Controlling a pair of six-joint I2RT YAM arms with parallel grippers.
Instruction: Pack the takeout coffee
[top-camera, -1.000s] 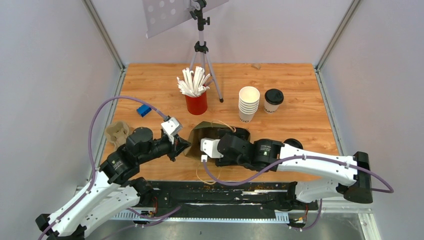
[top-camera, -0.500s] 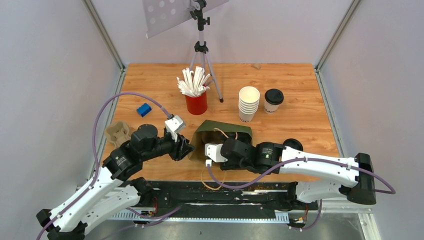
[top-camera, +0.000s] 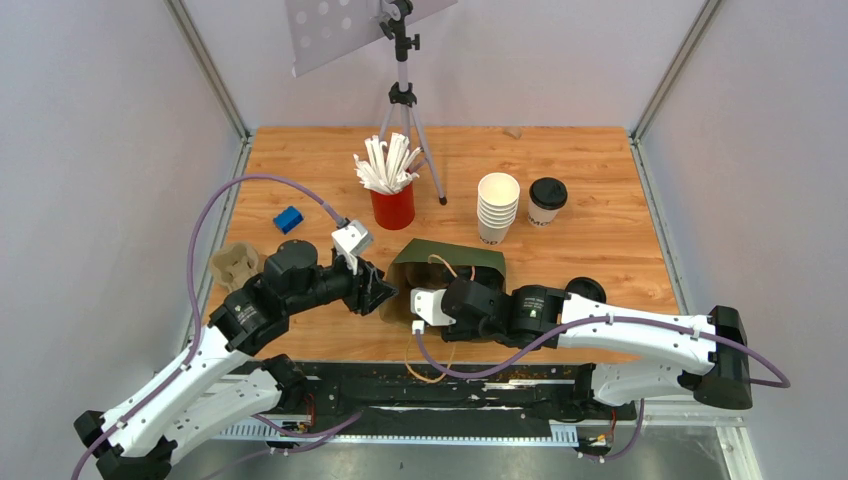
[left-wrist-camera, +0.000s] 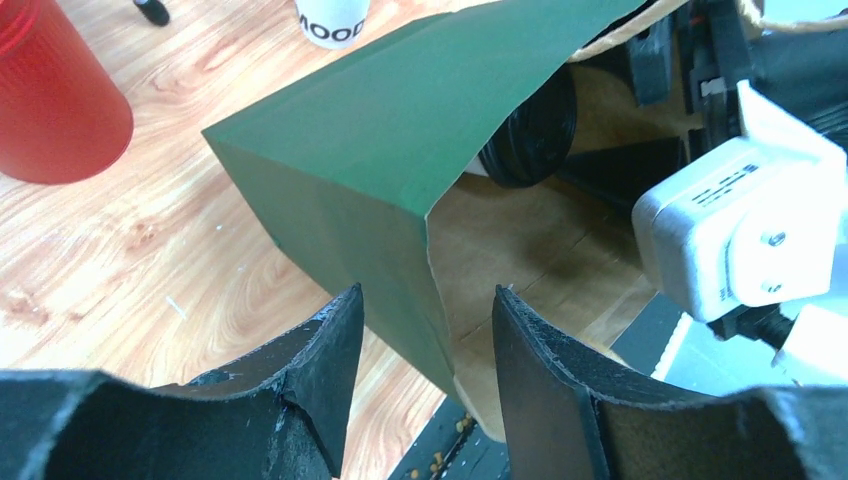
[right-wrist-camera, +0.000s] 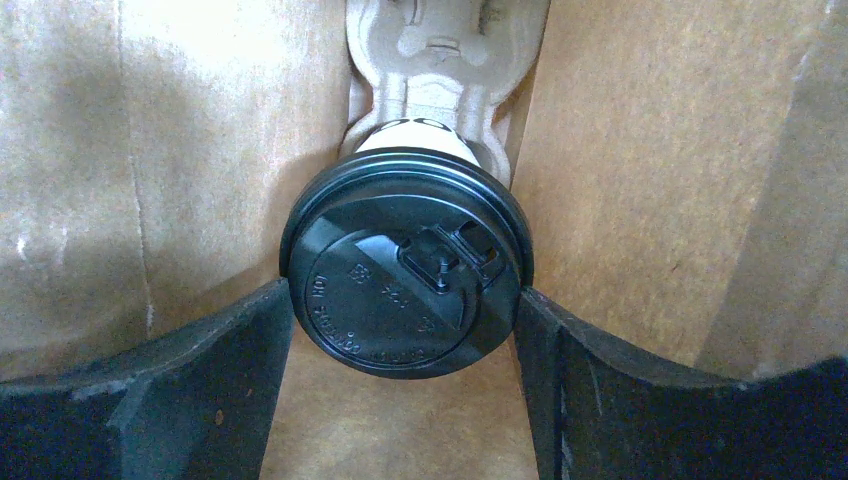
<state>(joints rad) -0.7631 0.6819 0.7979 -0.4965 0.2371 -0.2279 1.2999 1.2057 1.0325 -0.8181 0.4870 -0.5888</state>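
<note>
A green paper bag (top-camera: 447, 259) lies on its side mid-table, its mouth toward the arms. Inside it, in the right wrist view, a white cup with a black lid (right-wrist-camera: 405, 265), the takeout coffee, sits in a pulp carrier (right-wrist-camera: 445, 40). My right gripper (right-wrist-camera: 405, 290) reaches into the bag, and its fingers press both sides of the lid. In the top view the bag hides those fingers. My left gripper (left-wrist-camera: 426, 292) is open at the bag's left rim (left-wrist-camera: 430, 260), which passes loosely between the fingers. A second lidded white cup (top-camera: 547, 200) stands at the back right.
A stack of nested white cups (top-camera: 497, 207) stands beside the lidded cup. The red cup of straws (top-camera: 392, 195) and a tripod (top-camera: 403, 100) are behind the bag. A pulp carrier (top-camera: 235, 265) and a blue block (top-camera: 288, 219) lie at the left. A black lid (top-camera: 585, 289) sits by the right arm.
My left gripper has opened and let go of the bag's rim. The bag still lies open on its side, and the left arm shifted a little to the right.
</note>
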